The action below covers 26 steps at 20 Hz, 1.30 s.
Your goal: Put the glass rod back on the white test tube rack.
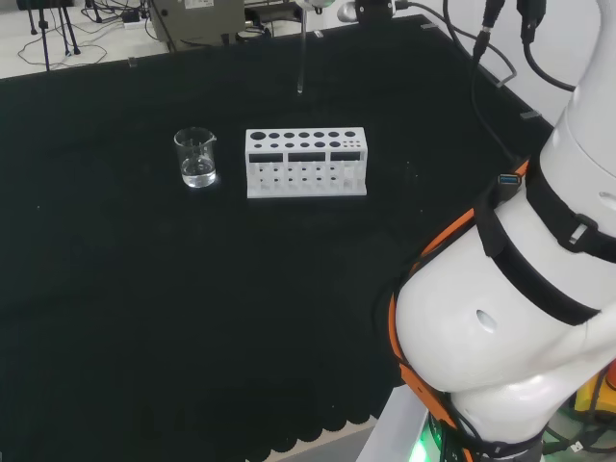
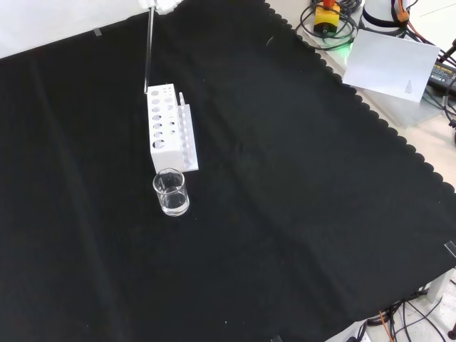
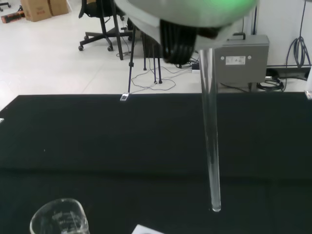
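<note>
Hand [image 2: 162,6] gripping glass rod [image 2: 148,50], hanging upright at front view's upper left above white rack [image 2: 165,135]; insertion pending.

A: What stands on the cloth [image 2: 299,185]?

B: 2 things: the white rack [image 1: 306,162] and, just beside its end, a beaker [image 1: 196,157].

A: And around them?

B: Bare cloth on every side, with wide room in the front view's right half.

A pale floor [image 3: 58,53] lies beyond the black cloth [image 3: 97,136]. On it stand a black office chair [image 3: 100,24], cardboard boxes [image 3: 41,9], a tripod [image 3: 146,58] and what may be a grey cabinet [image 3: 243,61].
</note>
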{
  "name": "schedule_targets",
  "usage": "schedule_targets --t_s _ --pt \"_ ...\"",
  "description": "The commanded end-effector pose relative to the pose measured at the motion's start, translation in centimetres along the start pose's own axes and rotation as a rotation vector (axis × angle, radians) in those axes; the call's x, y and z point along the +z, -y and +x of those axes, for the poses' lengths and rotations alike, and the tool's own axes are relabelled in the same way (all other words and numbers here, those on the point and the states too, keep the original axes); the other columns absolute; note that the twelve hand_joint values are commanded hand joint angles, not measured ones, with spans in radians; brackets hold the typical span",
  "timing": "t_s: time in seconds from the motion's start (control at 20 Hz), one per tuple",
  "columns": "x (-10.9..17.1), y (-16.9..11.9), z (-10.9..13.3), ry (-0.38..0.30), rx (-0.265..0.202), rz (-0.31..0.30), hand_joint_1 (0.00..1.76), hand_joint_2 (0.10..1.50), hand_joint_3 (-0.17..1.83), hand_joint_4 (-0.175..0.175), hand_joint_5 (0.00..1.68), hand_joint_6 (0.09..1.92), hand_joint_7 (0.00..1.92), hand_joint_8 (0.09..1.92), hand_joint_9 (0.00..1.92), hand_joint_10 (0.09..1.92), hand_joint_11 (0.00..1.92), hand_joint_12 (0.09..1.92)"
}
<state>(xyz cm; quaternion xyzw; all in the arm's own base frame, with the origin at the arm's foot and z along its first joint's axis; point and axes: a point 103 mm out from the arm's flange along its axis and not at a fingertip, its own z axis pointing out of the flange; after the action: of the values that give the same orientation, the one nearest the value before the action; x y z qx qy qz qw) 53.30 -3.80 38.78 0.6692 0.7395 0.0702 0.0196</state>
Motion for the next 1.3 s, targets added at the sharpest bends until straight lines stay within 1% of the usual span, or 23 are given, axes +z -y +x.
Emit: schedule_targets --t_s 0.05,0.25,0.5,0.7,1.0,1.1,1.15,1.3 --pt "0.3 -0.2 0.2 0.020 0.000 0.007 1.32 0.70 0.61 -0.175 1.22 0.45 1.31 0.87 1.77 0.64 1.26 0.74" --pt "1.2 0.7 -0.2 0.017 0.002 0.014 1.32 0.70 0.61 -0.175 1.22 0.45 1.31 0.87 1.77 0.64 1.26 0.74" --pt "2.6 0.6 -0.5 0.013 0.002 0.037 1.32 0.70 0.61 -0.175 1.22 0.45 1.31 0.87 1.77 0.64 1.26 0.74" --pt "2.7 0.8 -0.7 0.015 0.007 0.040 1.32 0.70 0.61 -0.175 1.22 0.45 1.31 0.87 1.77 0.64 1.26 0.74" --pt "2.7 2.1 -0.7 0.015 0.007 0.043 1.32 0.70 0.61 -0.175 1.22 0.45 1.31 0.87 1.77 0.64 1.26 0.74" --pt "3.0 1.6 -0.2 0.016 0.006 0.051 1.32 0.69 0.61 -0.175 1.22 0.45 1.31 0.87 1.77 0.64 1.26 0.74" --pt "3.0 1.6 -0.2 0.007 0.012 0.044 1.32 0.69 0.61 -0.175 1.22 0.45 1.31 0.87 1.77 0.64 1.26 0.74" --pt "3.3 2.1 -0.1 0.008 -0.005 0.038 1.32 0.69 0.61 -0.175 1.22 0.45 1.31 0.87 1.77 0.64 1.26 0.74"
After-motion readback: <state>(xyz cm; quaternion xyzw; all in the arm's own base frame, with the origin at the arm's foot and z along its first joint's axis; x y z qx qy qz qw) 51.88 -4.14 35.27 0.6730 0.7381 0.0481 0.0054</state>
